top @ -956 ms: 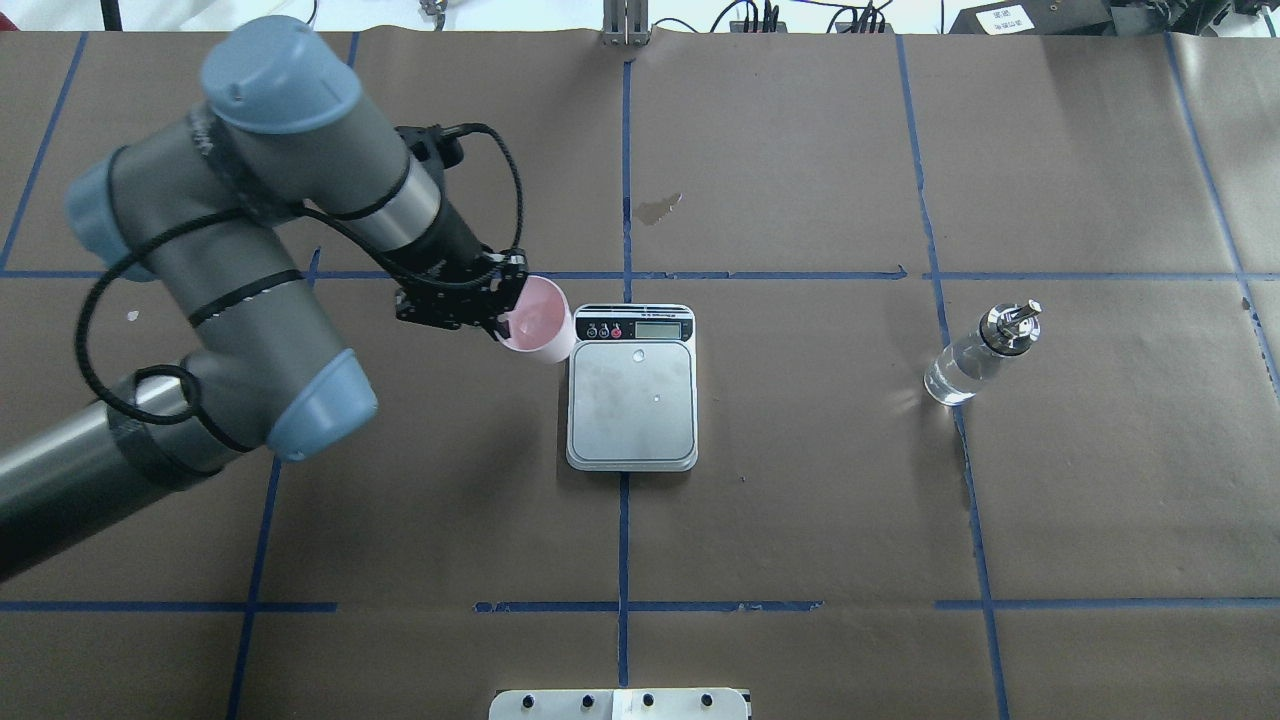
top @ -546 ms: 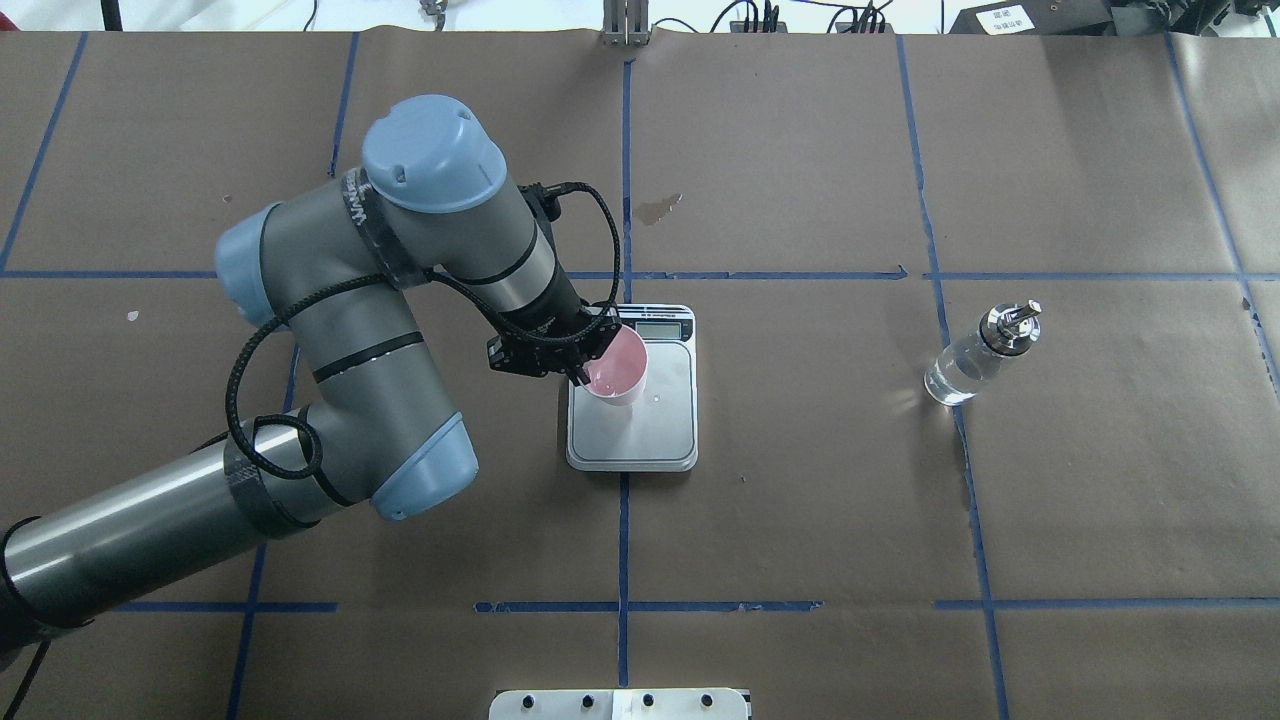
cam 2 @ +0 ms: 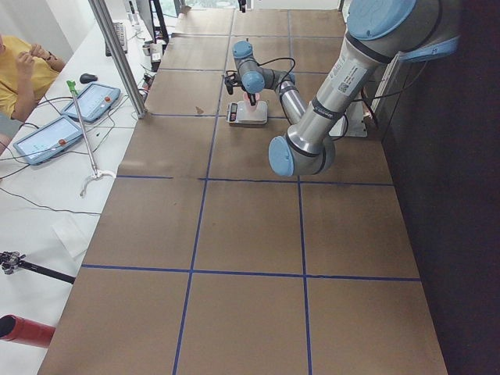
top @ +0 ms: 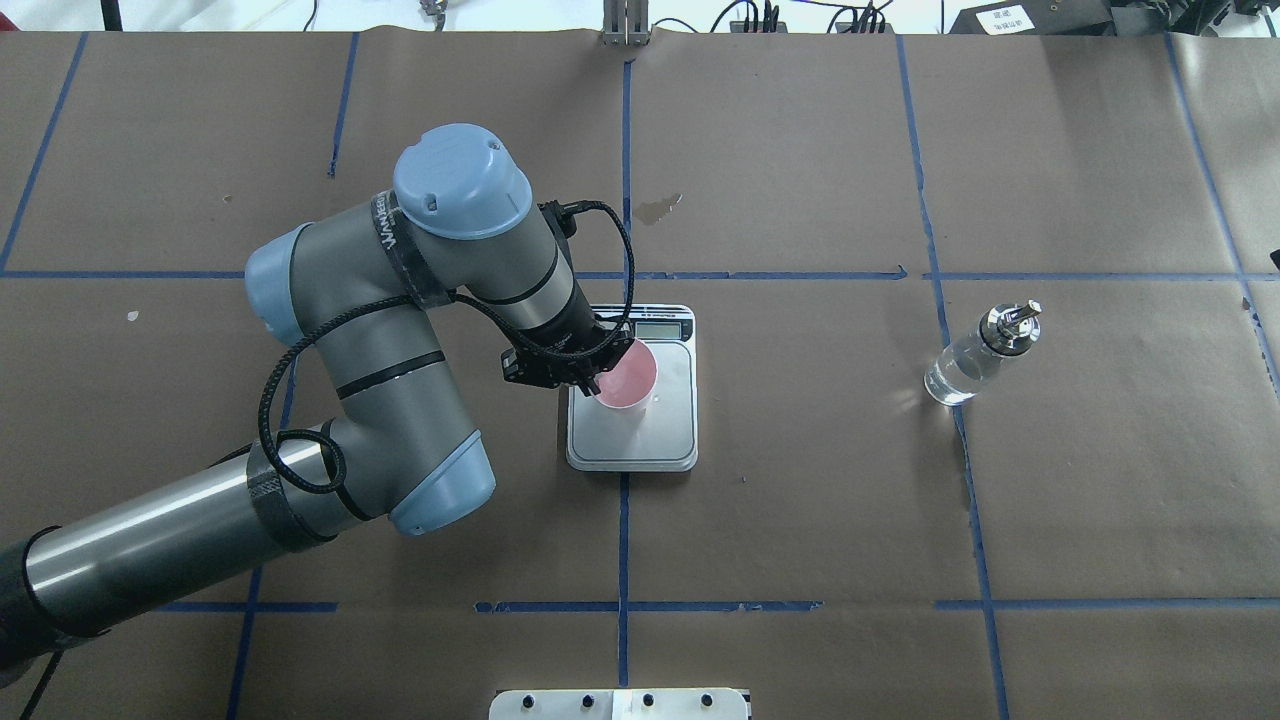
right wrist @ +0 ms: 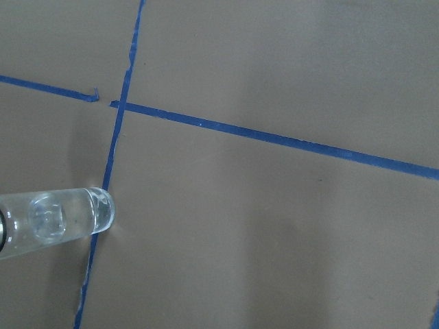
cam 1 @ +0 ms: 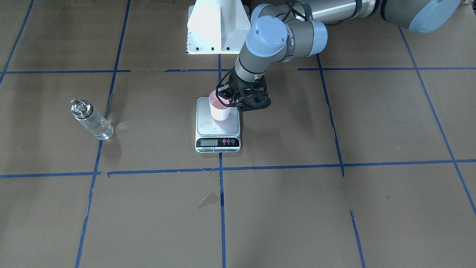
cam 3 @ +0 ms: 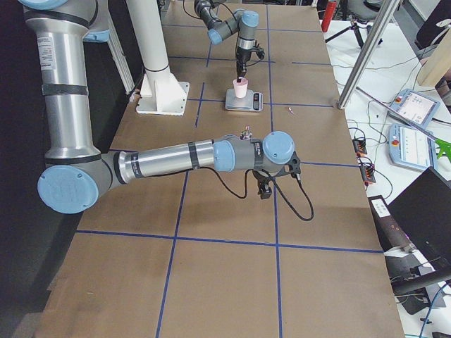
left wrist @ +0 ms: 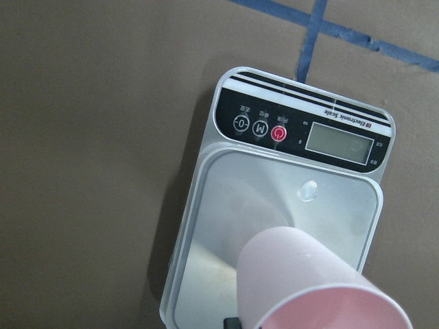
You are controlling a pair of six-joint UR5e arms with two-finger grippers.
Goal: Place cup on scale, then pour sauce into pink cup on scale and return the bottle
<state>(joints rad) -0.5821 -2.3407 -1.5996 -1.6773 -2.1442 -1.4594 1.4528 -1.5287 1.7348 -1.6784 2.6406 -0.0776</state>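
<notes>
My left gripper (top: 592,378) is pinching the cup (top: 630,374) by its wall at the rim, on the side toward my left. The cup is upright over the scale (top: 662,432), which sits about mid-bench. It is inside the platform's edges, toward the display end. From these views I cannot tell whether its base is touching the steel yet. The cup looks very light and thin-walled, so I judge that a hard squeeze would dent it. Empty, it would also tip at a nudge, so my fingers should spread slowly and lift straight clear of the rim. The bottle (top: 962,368) stands toward the bench's right end, well apart from the scale, with clear sauce (cam 1: 101,130) inside. Glass is stiff, smooth and breakable, and the liquid adds weight. I would take it round the middle of the body, below the metal spout, firmly enough that it cannot slip when tilted. My right gripper (cam 3: 264,191) hangs well above the bench near the bottle. I cannot tell whether its fingers are spread or pressed together.
</notes>
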